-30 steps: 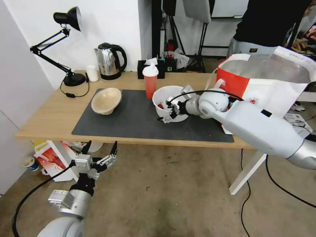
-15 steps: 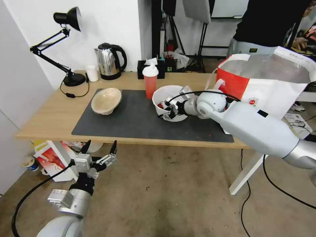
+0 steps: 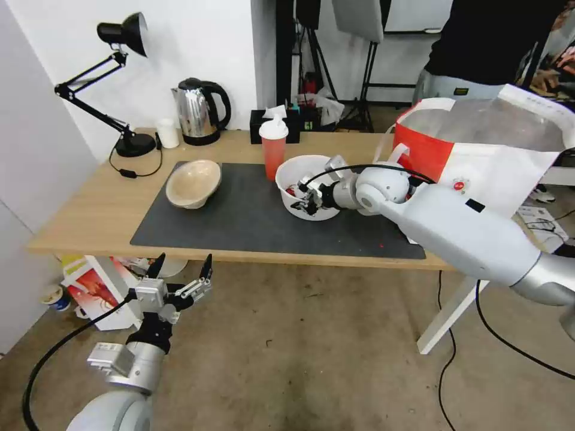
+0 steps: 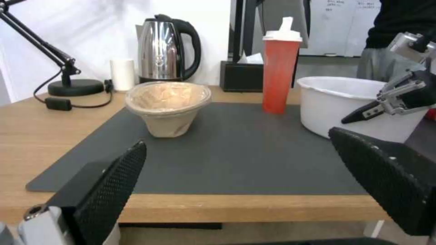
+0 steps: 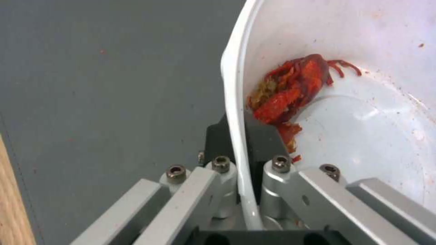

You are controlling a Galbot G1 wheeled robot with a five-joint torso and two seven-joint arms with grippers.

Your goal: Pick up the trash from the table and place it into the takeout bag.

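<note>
- On the worktop [image 3: 90, 215] mat, the right gripper [image 3: 304, 200] pinches the white bowl's [image 3: 297, 173] near rim, seemingly firmly.
- Below the worktop edge, the left gripper [image 3: 181, 270] hangs spread wide.

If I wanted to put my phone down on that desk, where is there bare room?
Free: the mat between the beige bowl and the white bowl, and its whole front strip. Bare wood lies left of the mat, in front of the lamp. Crowded: the right end, where the right claw grips the white bowl's rim beside the bag.
</note>
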